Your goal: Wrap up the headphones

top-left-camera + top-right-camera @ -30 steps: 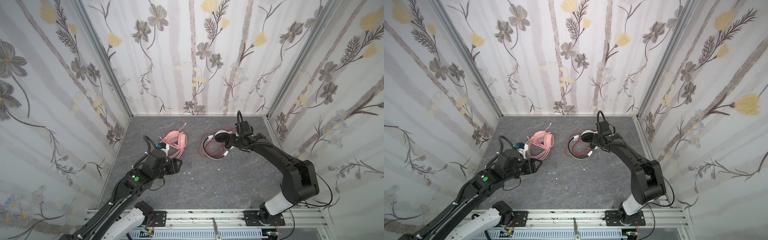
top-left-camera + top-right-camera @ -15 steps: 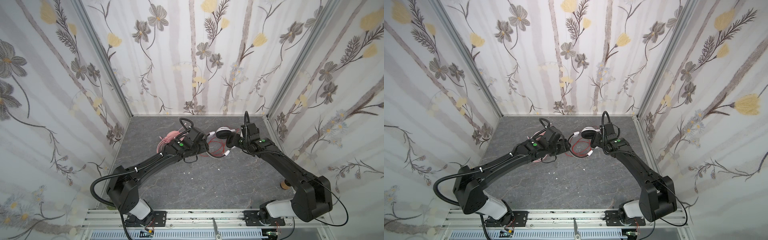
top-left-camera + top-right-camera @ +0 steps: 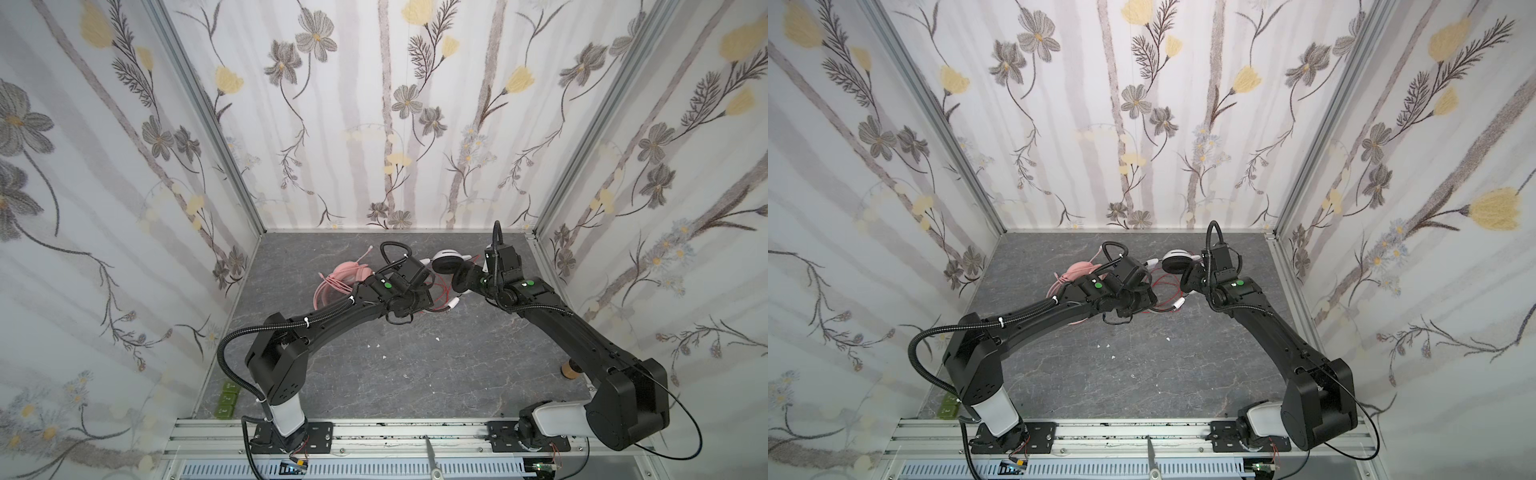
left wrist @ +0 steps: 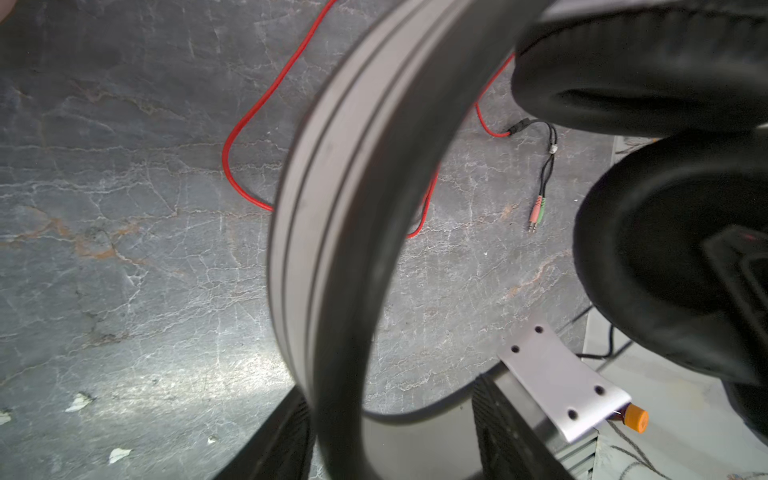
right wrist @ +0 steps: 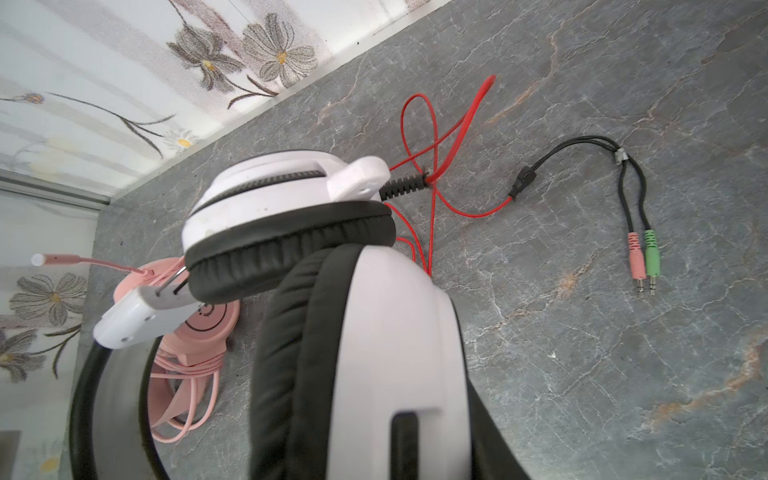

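- Three green blocks (image 3: 226, 400) are lying in a row at the near left edge of the grey stone-patterned table (image 3: 415, 395). A small bottle (image 3: 568, 370) with an orange cap is sitting close to the right wall.
- Small white scraps (image 3: 376, 345) are lying scattered mid-table.
- The left gripper (image 4: 390, 415) is reaching across to the middle. Its fingers (image 4: 286, 436) are standing spread on either side of the headband (image 4: 332, 208), with bare table showing in the gap on one side.
- The right gripper (image 3: 464, 277) is holding the white-and-black headset (image 5: 395, 332) clear of the table. It is pinching one earcup, which is hiding most of its fingers, and the two black earpads are pressing together.
- The red cord (image 5: 432, 174) is trailing in loose loops on the table underneath, ending in pink and green jack plugs (image 5: 643, 262) lying flat.
- The pink headset (image 3: 353, 272) is lying on the table just left of the white one, behind the left arm. Its pink cord (image 3: 328, 291) is looped in a bundle and its mic boom (image 5: 83, 261) is pointing toward the back wall.
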Available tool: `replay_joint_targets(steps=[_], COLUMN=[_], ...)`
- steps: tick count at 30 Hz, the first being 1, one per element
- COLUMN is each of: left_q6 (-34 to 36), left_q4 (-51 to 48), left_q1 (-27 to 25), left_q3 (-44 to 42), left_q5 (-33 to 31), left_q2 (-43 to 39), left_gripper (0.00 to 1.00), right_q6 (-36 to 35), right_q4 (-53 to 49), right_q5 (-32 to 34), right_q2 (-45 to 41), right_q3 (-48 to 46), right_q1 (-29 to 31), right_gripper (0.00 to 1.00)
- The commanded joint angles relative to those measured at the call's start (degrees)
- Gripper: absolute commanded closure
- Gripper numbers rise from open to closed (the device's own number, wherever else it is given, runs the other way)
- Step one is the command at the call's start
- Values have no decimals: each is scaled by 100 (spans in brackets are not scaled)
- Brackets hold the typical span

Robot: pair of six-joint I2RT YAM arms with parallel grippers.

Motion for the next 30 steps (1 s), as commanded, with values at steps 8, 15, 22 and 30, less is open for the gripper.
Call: replay_joint_targets(steps=[8, 15, 22, 30], left_q6=[-221, -111, 226, 1015], left_q4=[-17, -59, -250, -624], left_q1=[10, 47, 270, 573], left_q3=[35, 41, -511, -1721], left_q5=[-202, -216, -454, -958], left_q2=[37, -91, -771, -2455], left_gripper=[60, 100, 100, 100], right_q6=[195, 96, -762, -1131], right_q4=[527, 715, 1735, 2066], right_q5=[-129, -475, -1977, -2660], right_q2=[-65, -258, -1420, -2471], right_q3=[-33, -193, -849, -785], right_q1=[8, 8, -423, -1003], right_gripper=[67, 54, 28, 27])
